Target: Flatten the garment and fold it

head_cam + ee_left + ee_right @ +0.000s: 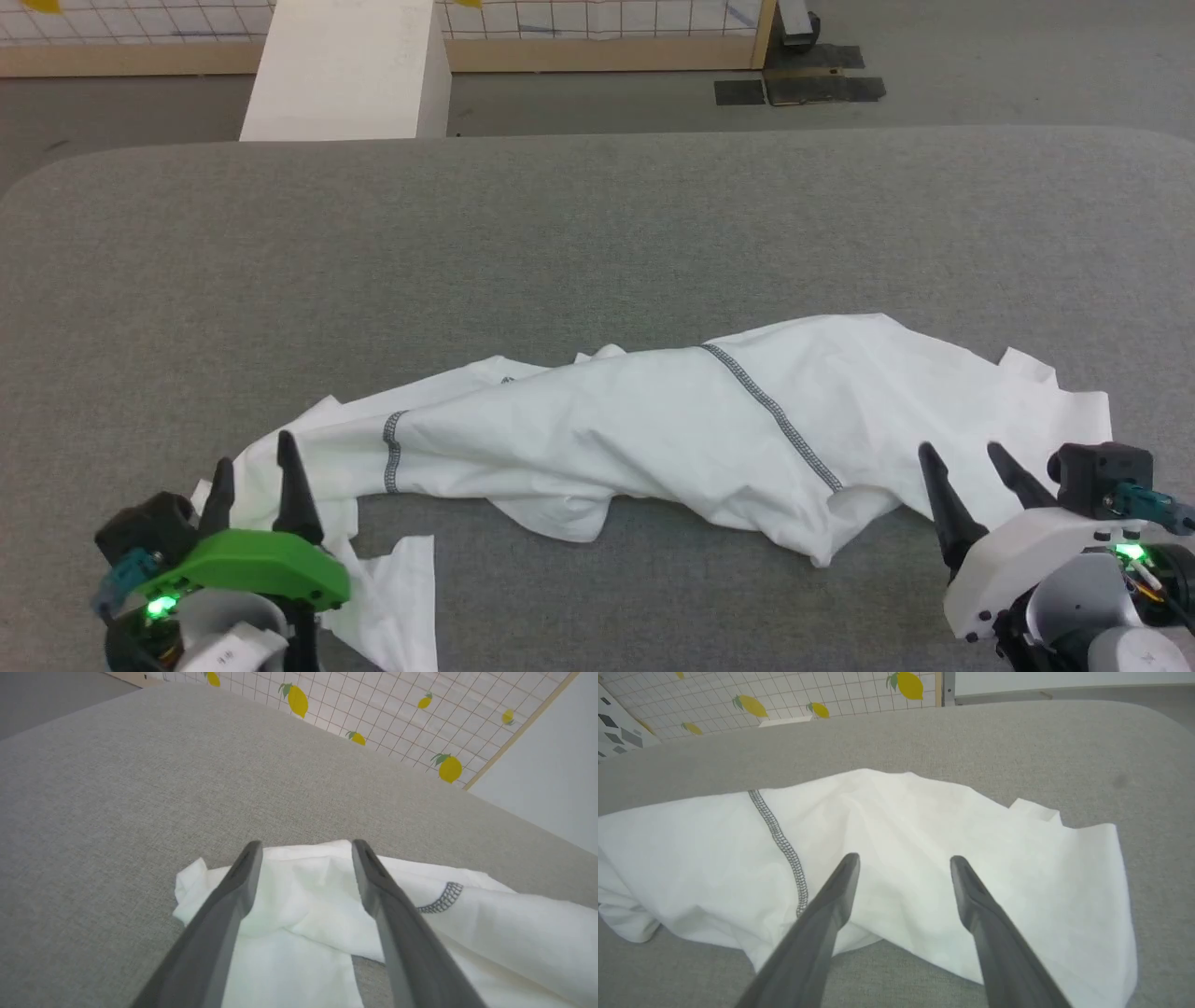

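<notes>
Grey fabric is covering the table (pixel 597 233) in the head view, and a white box (pixel 345 70) is standing beyond its far edge. The garment (pixel 653 439) is lying crumpled in a long band across the near half of the table, with a dark zigzag seam (pixel 775 415) crossing it diagonally. The left pincer (pixel 254 450) is sitting at the lower left over the garment's left end, fingers spread. The right pincer (pixel 960 450) is sitting at the lower right by the garment's right end, fingers likewise spread. In the left wrist view, the left pincer (pixel 306 844) is standing open with nothing pinched, and the garment's (pixel 308 896) bunched end is lying on the table beneath and between the two fingers. A gridded panel (pixel 373 714) printed with lemons is showing past the table's far edge. In the right wrist view, the right pincer (pixel 904 857) is standing open over the garment's (pixel 924 821) wide white body, the zigzag seam running just beside its left finger. Whether the fingertips are touching the cloth cannot be told.
</notes>
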